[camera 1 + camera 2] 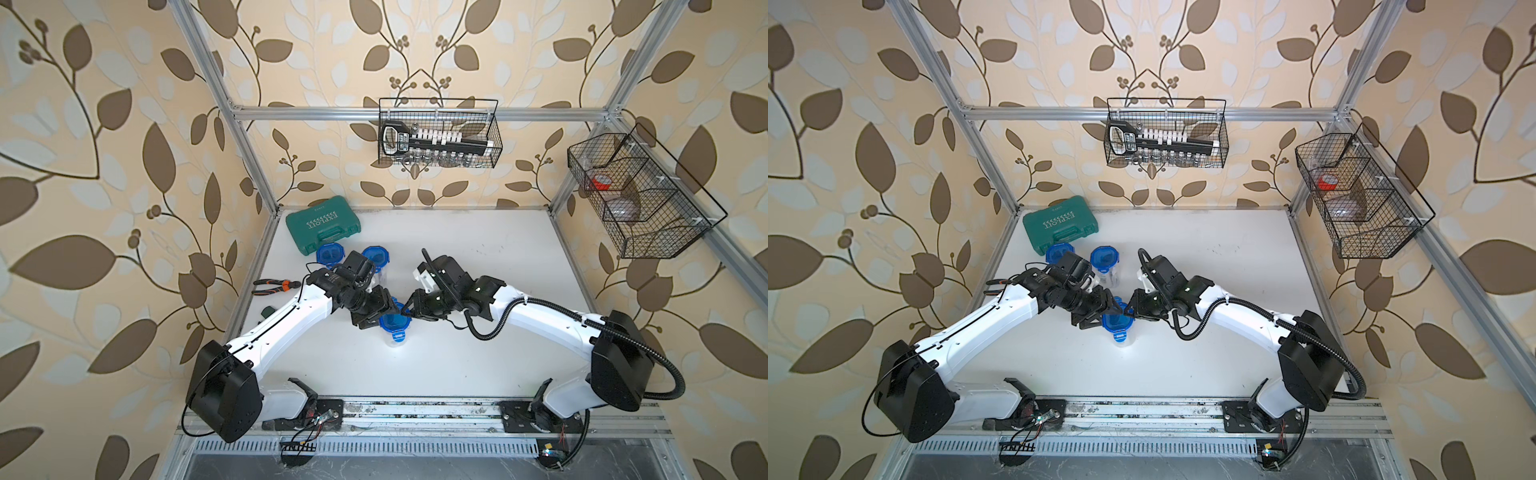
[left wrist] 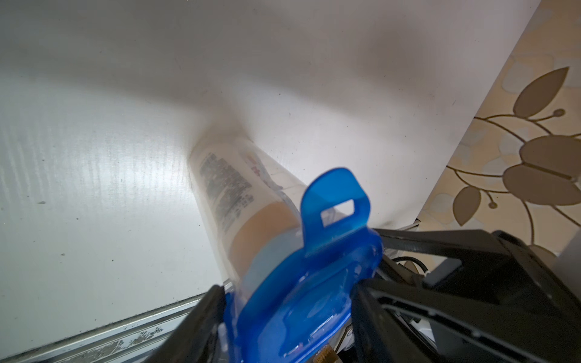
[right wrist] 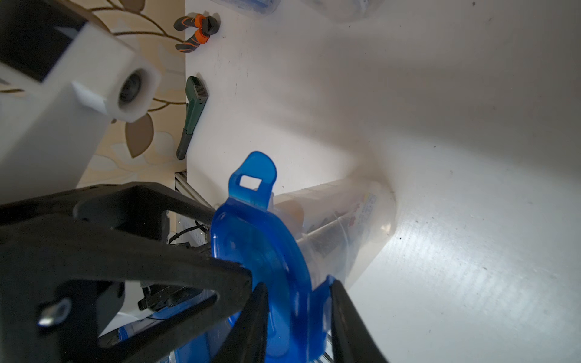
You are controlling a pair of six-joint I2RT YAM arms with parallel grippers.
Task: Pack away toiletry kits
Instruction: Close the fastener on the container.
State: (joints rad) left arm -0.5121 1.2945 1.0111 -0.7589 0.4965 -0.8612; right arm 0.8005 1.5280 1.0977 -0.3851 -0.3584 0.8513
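Pinching blue lid tab (image 3: 295, 327) in right gripper (image 3: 298, 286), straddling lid (image 3: 257, 251) with left gripper (image 2: 287, 286), contact unclear. Risks toppling clear jar (image 3: 339, 226) beneath through lopsided pull.

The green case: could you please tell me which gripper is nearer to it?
Left. The left gripper is at the front lid on the side facing the case; the right gripper is at the lid's opposite side, farther away.
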